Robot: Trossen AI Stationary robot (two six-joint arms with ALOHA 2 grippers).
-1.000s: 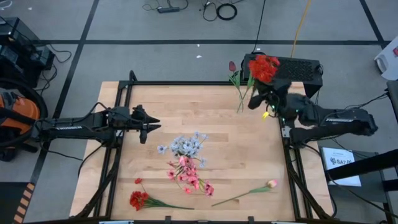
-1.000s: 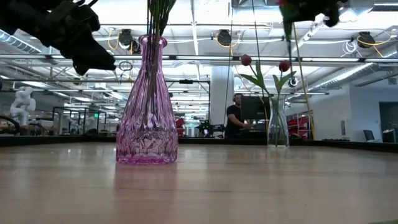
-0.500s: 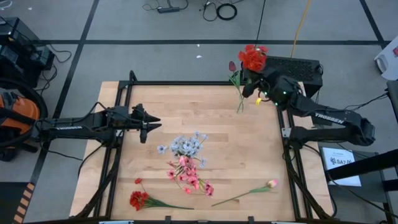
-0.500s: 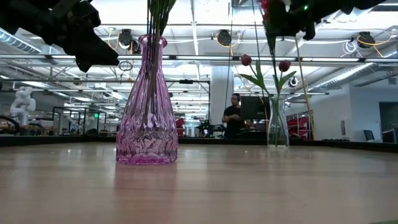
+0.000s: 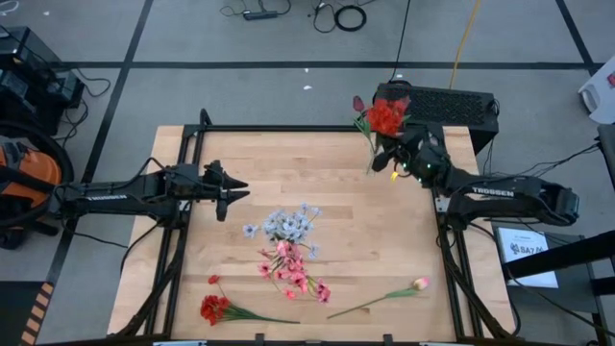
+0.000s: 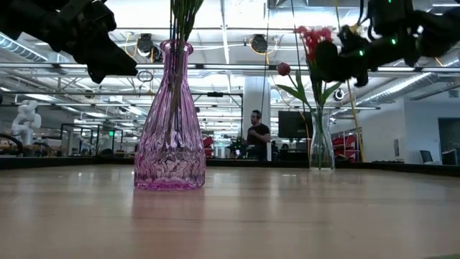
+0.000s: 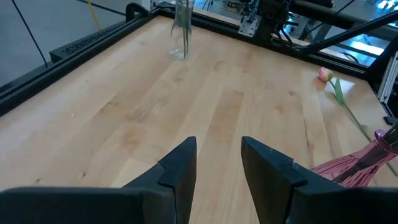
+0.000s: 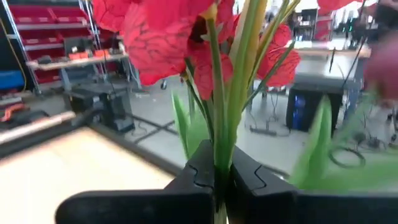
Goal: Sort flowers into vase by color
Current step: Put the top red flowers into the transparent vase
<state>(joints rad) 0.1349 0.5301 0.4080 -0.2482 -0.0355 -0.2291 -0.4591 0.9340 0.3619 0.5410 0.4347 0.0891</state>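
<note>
Red spray [image 5: 387,115] is being held by its green stalk in the right gripper [image 5: 394,158], fingers [image 8: 245,176] clamped tight on the stem; its head is sitting directly over the clear vase [image 6: 320,141]. That vase is standing at the table's far right corner and already holding a dark red bud [image 5: 358,102].

Left gripper [image 5: 238,191] is hovering well apart from the clear vase, over the left half of the wooden table [image 5: 336,240], jaws parted and gripping nothing.

Farther again from the clear vase, toward the near edge, the following are lying flat:
- pink spray [image 5: 293,271]
- second red spray [image 5: 213,307]
- pink bud [image 5: 419,284]

Purple vase [image 6: 169,122] is standing on the table too, with the blue-white spray in it.
</note>
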